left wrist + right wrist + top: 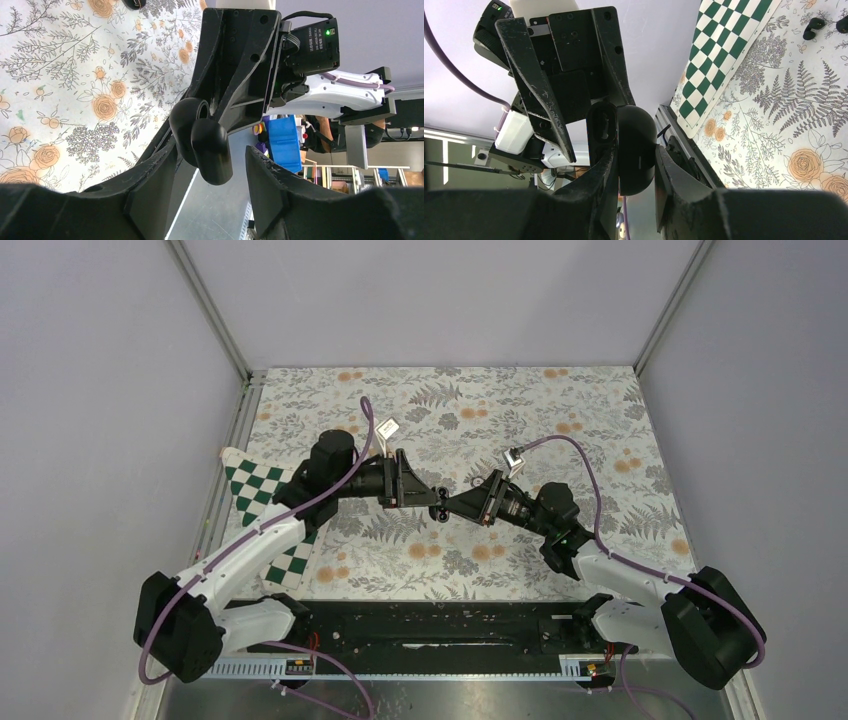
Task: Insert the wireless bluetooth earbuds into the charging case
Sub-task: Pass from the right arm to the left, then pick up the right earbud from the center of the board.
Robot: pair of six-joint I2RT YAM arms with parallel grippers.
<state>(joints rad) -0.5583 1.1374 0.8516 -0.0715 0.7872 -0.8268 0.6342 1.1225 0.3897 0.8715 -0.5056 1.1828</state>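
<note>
Over the middle of the counter [600, 440], the right gripper [635, 165] pinches the open black charging case [636, 140], one hollow showing inside, the left gripper [210, 160] is spread wide around it, and beyond them two tiny earbuds [811, 28] lie beside the checked mat [719, 60] by the left edge.

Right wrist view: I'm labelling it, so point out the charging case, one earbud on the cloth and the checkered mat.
charging case [636, 145], right wrist view, rounded outer shell.
earbud [809, 30], right wrist view, its dark body.
checkered mat [724, 50], right wrist view, a central square.
</note>
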